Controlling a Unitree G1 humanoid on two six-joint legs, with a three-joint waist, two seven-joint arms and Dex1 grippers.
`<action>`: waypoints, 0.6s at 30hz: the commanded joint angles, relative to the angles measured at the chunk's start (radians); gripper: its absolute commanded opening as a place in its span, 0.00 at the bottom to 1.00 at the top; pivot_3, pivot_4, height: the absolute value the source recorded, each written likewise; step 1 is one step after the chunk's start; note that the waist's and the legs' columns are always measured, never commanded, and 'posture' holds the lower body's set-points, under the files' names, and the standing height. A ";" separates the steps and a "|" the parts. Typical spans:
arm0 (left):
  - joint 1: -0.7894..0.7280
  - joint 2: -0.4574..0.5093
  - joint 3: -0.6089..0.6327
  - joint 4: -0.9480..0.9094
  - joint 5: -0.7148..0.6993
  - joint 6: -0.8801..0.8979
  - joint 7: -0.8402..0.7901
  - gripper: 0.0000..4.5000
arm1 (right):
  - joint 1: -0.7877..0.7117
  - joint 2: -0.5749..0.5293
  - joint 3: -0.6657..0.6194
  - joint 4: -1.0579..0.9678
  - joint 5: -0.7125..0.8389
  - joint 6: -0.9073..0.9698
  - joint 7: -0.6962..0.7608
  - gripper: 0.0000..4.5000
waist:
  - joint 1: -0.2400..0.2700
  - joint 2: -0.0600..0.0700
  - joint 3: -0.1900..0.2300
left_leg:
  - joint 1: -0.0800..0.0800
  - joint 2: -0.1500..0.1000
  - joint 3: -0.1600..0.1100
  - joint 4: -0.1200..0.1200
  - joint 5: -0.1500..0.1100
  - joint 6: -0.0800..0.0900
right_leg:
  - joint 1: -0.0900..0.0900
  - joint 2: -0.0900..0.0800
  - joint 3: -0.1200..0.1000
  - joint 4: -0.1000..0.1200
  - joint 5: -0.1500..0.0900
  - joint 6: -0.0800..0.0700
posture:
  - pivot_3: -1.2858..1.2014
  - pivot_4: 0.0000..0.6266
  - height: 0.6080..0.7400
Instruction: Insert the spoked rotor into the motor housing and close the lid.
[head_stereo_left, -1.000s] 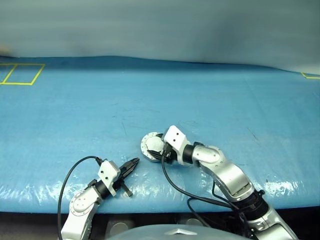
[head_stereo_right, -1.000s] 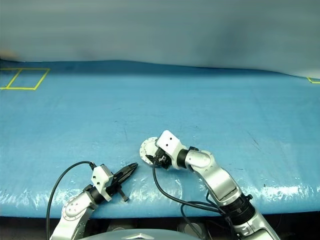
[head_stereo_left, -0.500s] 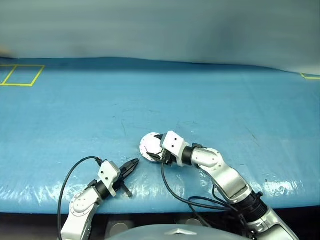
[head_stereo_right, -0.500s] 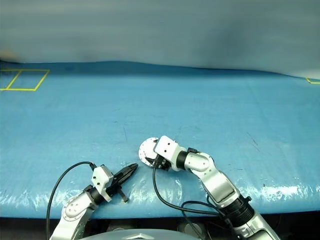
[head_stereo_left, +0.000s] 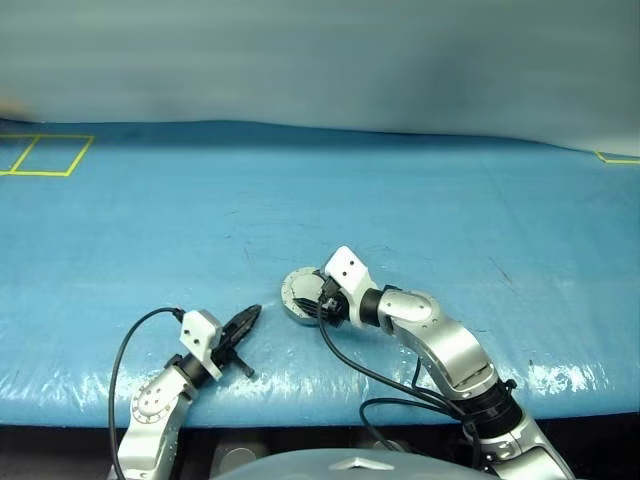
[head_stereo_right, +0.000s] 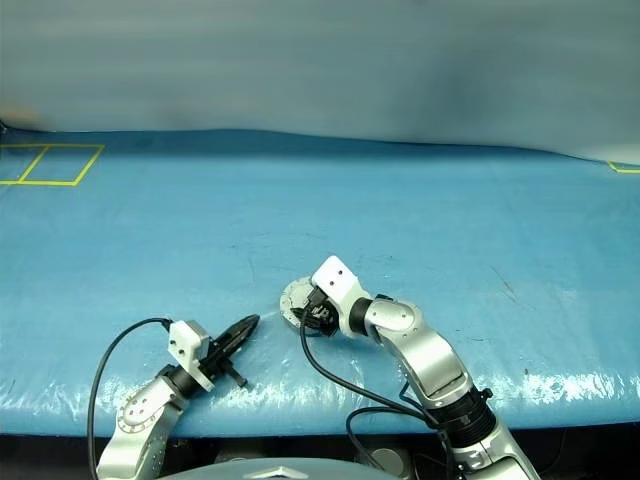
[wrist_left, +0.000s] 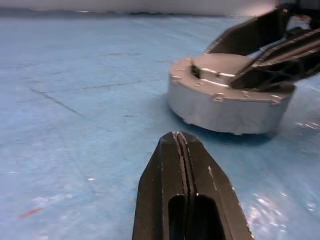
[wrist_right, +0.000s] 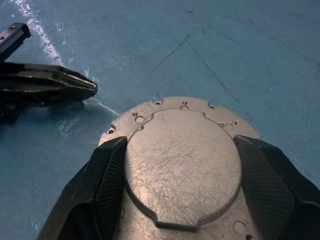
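Grey metal lid (wrist_right: 182, 160) down flat on the motor housing (wrist_left: 227, 107). Right gripper (wrist_right: 182, 175) spread wide across that lid, fingers at both edges. Left gripper (wrist_left: 182, 150) pinched together, empty, near the housing. Could slide if pushed sideways.
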 joint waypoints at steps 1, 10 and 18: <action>0.014 -0.017 -0.053 -0.302 -0.005 0.189 0.117 0.00 | 0.038 -0.024 0.022 0.074 -0.013 0.076 -0.012 0.67 | 0.000 -0.001 0.000 | -0.001 0.000 0.000 0.000 -0.001 0.000 | 0.000 0.000 0.000 -0.001 0.000 0.000 | 0.52 0.24 1.00; -0.111 -0.001 0.087 -0.523 -0.453 0.910 0.356 0.00 | 0.048 -0.028 0.036 0.071 -0.015 0.065 -0.025 0.67 | -0.001 -0.001 0.000 | 0.000 0.000 -0.001 0.001 -0.001 0.001 | 0.001 0.001 0.000 0.000 0.000 0.000 | 0.52 0.24 1.00; -0.241 -0.054 0.185 -0.464 -0.715 1.136 0.529 0.00 | 0.049 -0.023 0.042 0.074 -0.016 0.058 -0.028 0.67 | -0.003 -0.004 0.001 | 0.000 0.000 -0.001 0.000 -0.001 0.001 | 0.001 0.001 0.000 -0.002 0.000 0.001 | 0.52 0.24 1.00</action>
